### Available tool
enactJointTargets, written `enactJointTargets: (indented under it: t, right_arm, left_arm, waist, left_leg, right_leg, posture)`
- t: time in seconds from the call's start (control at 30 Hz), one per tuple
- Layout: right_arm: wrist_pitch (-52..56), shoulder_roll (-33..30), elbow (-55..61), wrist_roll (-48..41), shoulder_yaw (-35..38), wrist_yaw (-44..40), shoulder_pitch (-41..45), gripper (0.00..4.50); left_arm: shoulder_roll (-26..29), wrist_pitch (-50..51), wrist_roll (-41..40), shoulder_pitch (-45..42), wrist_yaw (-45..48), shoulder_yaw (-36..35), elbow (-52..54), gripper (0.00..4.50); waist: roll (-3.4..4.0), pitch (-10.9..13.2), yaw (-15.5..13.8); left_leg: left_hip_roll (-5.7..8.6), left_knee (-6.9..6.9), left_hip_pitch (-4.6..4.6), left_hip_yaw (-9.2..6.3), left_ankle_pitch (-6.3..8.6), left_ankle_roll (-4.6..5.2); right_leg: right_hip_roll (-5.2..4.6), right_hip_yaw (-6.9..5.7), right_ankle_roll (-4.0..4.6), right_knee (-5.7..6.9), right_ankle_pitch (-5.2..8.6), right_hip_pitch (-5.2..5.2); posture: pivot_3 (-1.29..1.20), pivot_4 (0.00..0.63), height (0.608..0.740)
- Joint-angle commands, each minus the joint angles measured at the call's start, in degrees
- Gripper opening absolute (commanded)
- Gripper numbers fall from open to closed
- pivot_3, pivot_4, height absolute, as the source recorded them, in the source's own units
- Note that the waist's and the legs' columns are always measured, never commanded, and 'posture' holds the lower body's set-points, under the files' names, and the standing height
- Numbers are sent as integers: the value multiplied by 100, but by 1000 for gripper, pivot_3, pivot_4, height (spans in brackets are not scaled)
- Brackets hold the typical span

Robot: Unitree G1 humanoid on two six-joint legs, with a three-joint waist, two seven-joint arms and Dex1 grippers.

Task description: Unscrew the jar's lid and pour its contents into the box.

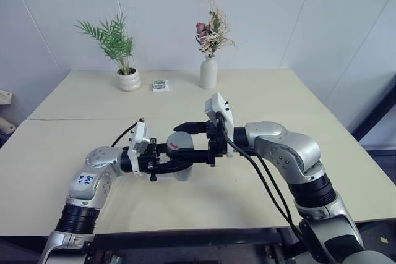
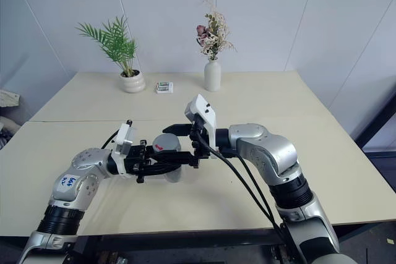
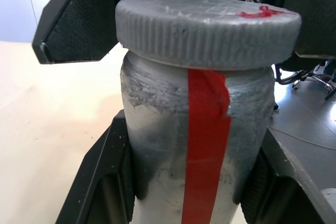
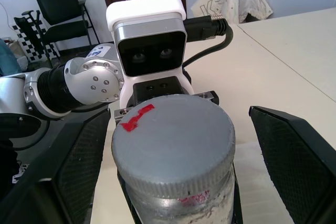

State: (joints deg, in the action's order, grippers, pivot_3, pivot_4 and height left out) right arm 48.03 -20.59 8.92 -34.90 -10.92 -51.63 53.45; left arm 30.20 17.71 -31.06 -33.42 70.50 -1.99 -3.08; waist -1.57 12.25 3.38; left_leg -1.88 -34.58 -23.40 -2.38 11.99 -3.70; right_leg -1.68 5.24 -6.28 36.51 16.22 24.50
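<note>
Overhead, pale beige table (image 1: 74,146) against white panelled wall (image 1: 161,10).

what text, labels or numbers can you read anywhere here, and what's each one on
Blue handwritten mark on a white sticker on the left arm: too small to read.
Small printed packet on the table, by the white plant pot: print too small to read.
Red tape on the lid and down the jar: plain, no writing.
Nothing else legible.
</note>
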Motion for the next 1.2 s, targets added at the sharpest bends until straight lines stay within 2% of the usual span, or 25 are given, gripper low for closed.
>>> enactJointTargets:
  t: [0.03,0.2,0.43,0.6,0.73,0.9,1.03,1.2]
  right_arm:
    - [-112,45,120,-51,127,-26,133,4069]
    - [-142,49,135,-60,120,-75,99,2587]
    - [84,314,137,-450,473,136,209,2570]
    - [838,992,-325,-1906,1774,988,667,2570]
    - [1020,1050,-430,-2325,2124,1309,811,2570]
    - [421,450,-209,-1727,2029,1135,563,2570]
    - [-1830,-1012,-603,464,1658,712,-610,2570]
    - [-3496,-1294,-1718,1101,2217,814,-1658,2570]
  left_arm:
    - [74,-20,-72,-79,30,-82,111,2008]
    - [78,-24,-67,-87,44,-82,98,2008]
    - [83,-8,-61,-71,57,-79,95,2008]
    - [143,17,-53,10,103,-55,118,2008]
    - [177,14,-53,32,114,-30,137,2008]
    - [250,55,-115,105,40,-109,266,2008]
    - [428,142,-254,200,-186,-470,424,2008]
    - [605,324,-420,267,-432,-848,532,2008]
  waist:
    - [0,0,0]
    - [0,0,0]
    - [0,0,2]
    - [3,2,16]
    - [1,1,2]
    - [2,1,-7]
    - [-3,-2,-42]
    - [-1,0,20]
  left_leg:
    - [0,0,0,0,0,0]
    - [0,0,0,0,0,0]
    - [0,0,0,0,0,0]
    - [-2,0,-1,0,0,0]
    - [-3,2,1,-4,0,0]
    - [-2,5,-4,-2,1,1]
    - [0,7,-7,-2,3,3]
    - [-1,22,-13,29,5,5]
  right_leg:
    - [0,0,0,0,0,0]
    - [0,0,0,0,0,0]
    - [0,0,0,0,0,0]
    - [0,1,0,6,0,3]
    - [0,-2,1,8,0,1]
    - [-1,-1,1,-2,0,3]
    - [-1,-3,-2,-15,1,2]
    - [-1,21,-15,-50,-5,6]
  posture:
    - [0,150,740]
    - [0,150,740]
    - [0,150,740]
    - [0,150,740]
    - [0,150,740]
    - [0,150,740]
    - [0,150,740]
    - [0,150,740]
